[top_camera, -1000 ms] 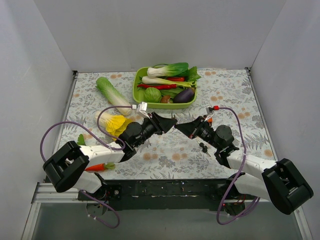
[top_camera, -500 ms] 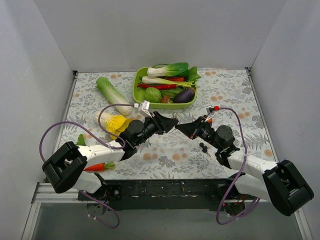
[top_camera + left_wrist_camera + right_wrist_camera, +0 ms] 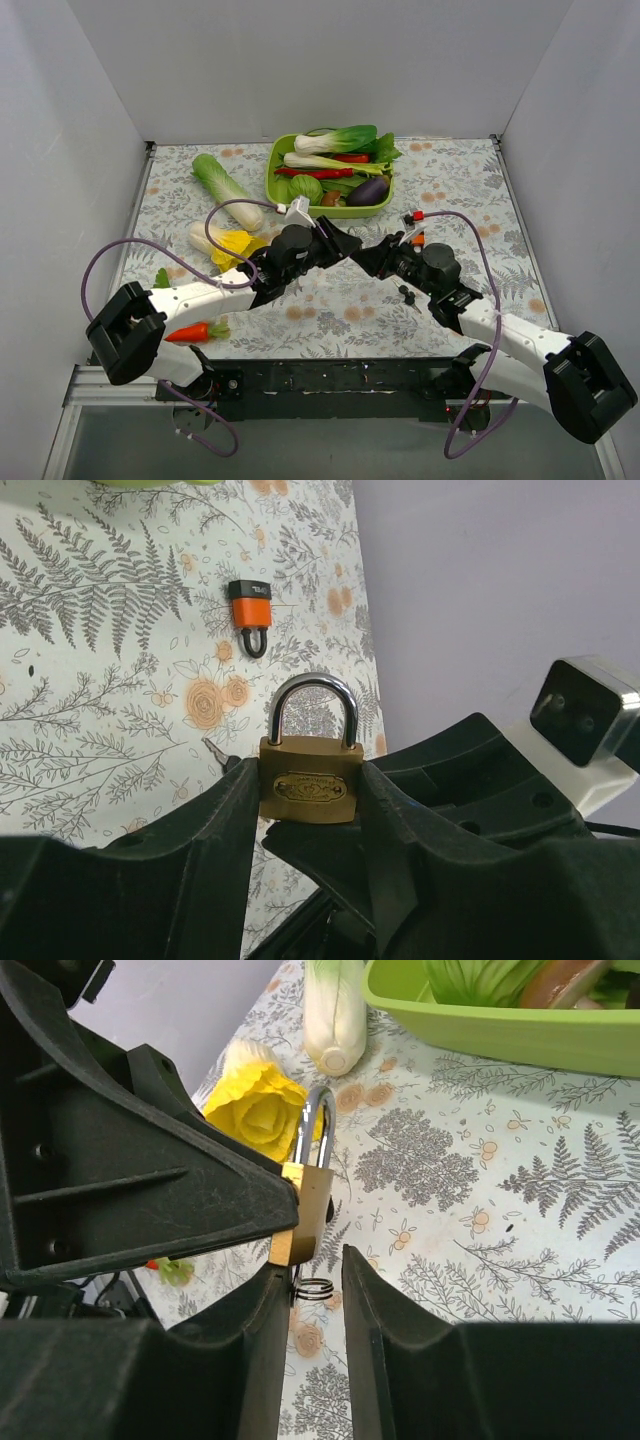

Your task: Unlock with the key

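Note:
My left gripper point(image 3: 345, 243) point(image 3: 308, 776) is shut on the brass padlock point(image 3: 308, 785), holding it upright above the mat with its steel shackle up. My right gripper point(image 3: 362, 257) point(image 3: 315, 1260) meets it tip to tip. Its jaws stand a little apart just below the padlock's point(image 3: 308, 1210) bottom edge. A small wire ring point(image 3: 315, 1288) shows in that gap, against the left finger. A tiny key point(image 3: 215, 752) lies on the mat, its head mostly hidden behind my left finger. It shows as small dark bits in the top view point(image 3: 405, 293).
An orange-and-black padlock point(image 3: 250, 605) point(image 3: 418, 238) lies on the mat right of the grippers. A green tray point(image 3: 272, 180) of vegetables stands at the back. A napa cabbage point(image 3: 225, 190), a yellow-leafed cabbage point(image 3: 232, 245) and a carrot point(image 3: 195, 332) lie on the left.
My left arm has shifted a little to the right with the padlock. My right wrist has moved slightly left and back. The grippers stay tip to tip.

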